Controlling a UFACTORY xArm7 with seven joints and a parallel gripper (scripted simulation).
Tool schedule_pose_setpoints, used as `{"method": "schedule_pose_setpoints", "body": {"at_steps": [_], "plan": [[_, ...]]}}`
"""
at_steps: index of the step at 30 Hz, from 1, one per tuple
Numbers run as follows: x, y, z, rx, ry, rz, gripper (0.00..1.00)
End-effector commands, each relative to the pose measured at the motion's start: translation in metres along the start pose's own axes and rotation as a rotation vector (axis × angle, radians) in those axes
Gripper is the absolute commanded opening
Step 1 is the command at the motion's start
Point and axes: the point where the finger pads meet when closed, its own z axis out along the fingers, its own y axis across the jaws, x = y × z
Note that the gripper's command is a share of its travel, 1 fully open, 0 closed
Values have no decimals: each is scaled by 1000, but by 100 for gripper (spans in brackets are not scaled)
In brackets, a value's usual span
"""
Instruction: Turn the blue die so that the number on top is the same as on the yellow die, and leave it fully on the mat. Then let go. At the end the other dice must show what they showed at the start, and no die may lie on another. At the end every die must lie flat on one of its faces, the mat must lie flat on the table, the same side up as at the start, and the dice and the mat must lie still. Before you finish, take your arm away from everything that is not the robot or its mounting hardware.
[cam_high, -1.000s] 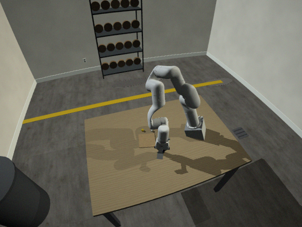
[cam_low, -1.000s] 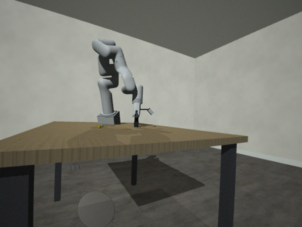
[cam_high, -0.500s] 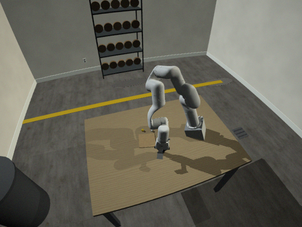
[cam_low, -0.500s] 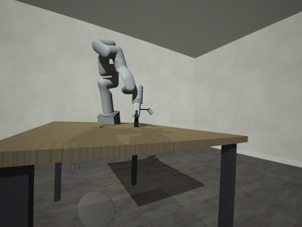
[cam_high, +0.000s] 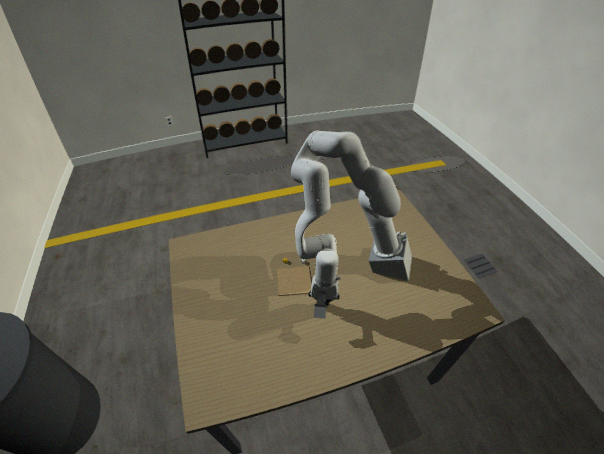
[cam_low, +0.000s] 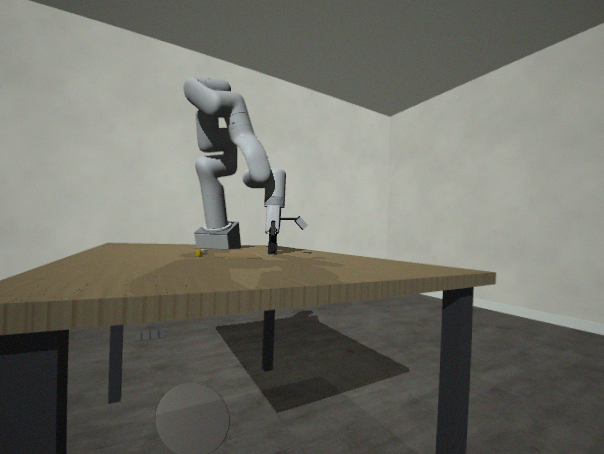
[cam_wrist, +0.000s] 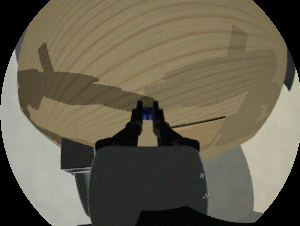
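In the wrist view my gripper (cam_wrist: 147, 107) is shut on the small blue die (cam_wrist: 146, 116), which shows as a blue patch between the dark fingertips. In the top view the gripper (cam_high: 324, 299) points down at the near right corner of the tan mat (cam_high: 295, 281), and the arm hides the blue die. In the exterior view the fingers (cam_low: 272, 248) reach down to the table top. The yellow die (cam_high: 285, 260) lies on the table just beyond the mat's far edge; it also shows in the exterior view (cam_low: 200, 253). Its top number is too small to read.
The arm's grey base block (cam_high: 390, 264) stands on the table right of the mat. A black shelf rack (cam_high: 235, 75) with round objects stands at the far wall. A dark bin (cam_high: 35, 395) stands at the near left on the floor.
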Motion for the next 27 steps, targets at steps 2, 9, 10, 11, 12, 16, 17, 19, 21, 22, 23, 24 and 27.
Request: {"method": "schedule_pose_setpoints", "body": {"at_steps": [2, 9, 10, 11, 12, 16, 17, 19, 21, 22, 23, 24, 27], "plan": [[1, 1, -4, -2, 3, 0, 11], [1, 1, -32, -2, 3, 0, 11], [1, 1, -37, -2, 3, 0, 11], [1, 1, -43, -2, 3, 0, 11], [1, 1, -49, -2, 3, 0, 11], [1, 1, -66, -2, 3, 0, 11], [1, 1, -66, -2, 3, 0, 11], [1, 1, -78, -2, 3, 0, 11], [1, 1, -87, -2, 3, 0, 11], [1, 0, -91, -2, 3, 0, 11], [1, 0, -95, -2, 3, 0, 11], [1, 0, -97, -2, 3, 0, 11], [1, 0, -100, -2, 3, 0, 11]]}}
